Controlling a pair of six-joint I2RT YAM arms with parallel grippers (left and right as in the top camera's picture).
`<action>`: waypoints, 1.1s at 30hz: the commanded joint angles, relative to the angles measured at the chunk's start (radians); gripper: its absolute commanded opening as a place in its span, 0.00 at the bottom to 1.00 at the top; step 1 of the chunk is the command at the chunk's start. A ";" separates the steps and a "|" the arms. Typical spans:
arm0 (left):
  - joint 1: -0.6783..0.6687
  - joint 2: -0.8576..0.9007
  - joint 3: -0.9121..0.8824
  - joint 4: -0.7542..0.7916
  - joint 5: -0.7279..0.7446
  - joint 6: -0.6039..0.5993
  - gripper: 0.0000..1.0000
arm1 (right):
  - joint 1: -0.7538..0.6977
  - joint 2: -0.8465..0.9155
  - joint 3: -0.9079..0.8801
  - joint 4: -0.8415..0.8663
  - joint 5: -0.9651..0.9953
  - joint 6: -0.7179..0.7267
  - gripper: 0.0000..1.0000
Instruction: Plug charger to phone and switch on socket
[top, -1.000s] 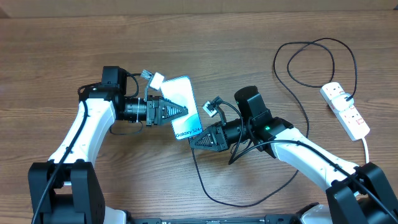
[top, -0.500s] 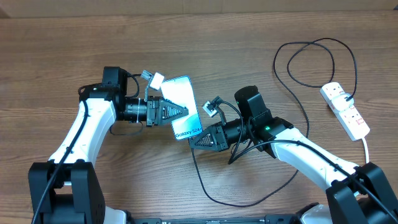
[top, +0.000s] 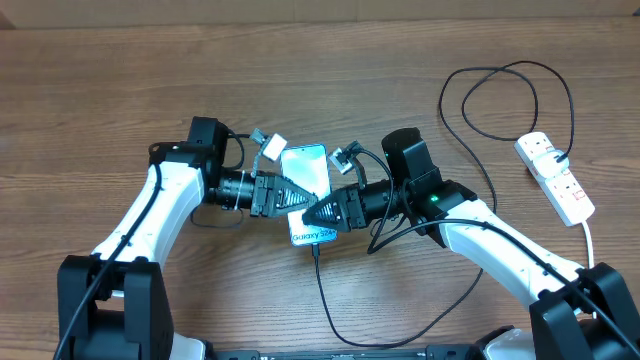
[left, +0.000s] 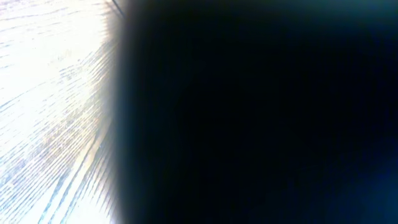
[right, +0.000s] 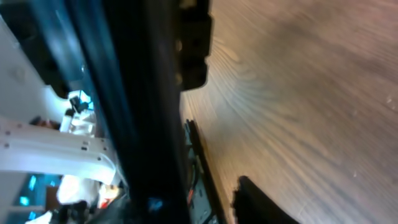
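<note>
The phone (top: 305, 165) is held off the table in the middle, its white text end nearest me. My left gripper (top: 293, 196) is shut on its left edge. My right gripper (top: 323, 214) sits against the phone's right edge, with its jaws apart. In the right wrist view one dark finger (right: 264, 204) stands clear of a dark edge, with wood between them. The charger (top: 318, 275), a thin black cable, meets the phone's near end and loops right to the socket (top: 556, 180). The left wrist view is mostly black, with bright wood on the left.
The white socket lies at the far right with a black plug (top: 561, 159) in it and a thick white cord (top: 590, 236) running toward the front. The cable's loops spread over the right and front of the wooden table (top: 120, 80).
Both arms have moved toward the middle, and the phone has shifted right and turned straighter. My right gripper's jaws have opened. The cable's tip now sits at the phone's near end.
</note>
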 joint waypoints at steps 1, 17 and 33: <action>-0.008 0.001 -0.002 -0.004 0.026 0.002 0.04 | -0.029 -0.008 0.023 -0.027 0.029 0.001 0.56; -0.063 0.001 -0.002 0.068 -0.474 -0.402 0.04 | -0.214 -0.008 0.023 -0.092 0.085 0.000 0.82; -0.157 0.109 -0.002 0.326 -0.578 -0.458 0.04 | -0.169 -0.008 0.023 -0.386 0.150 0.000 0.93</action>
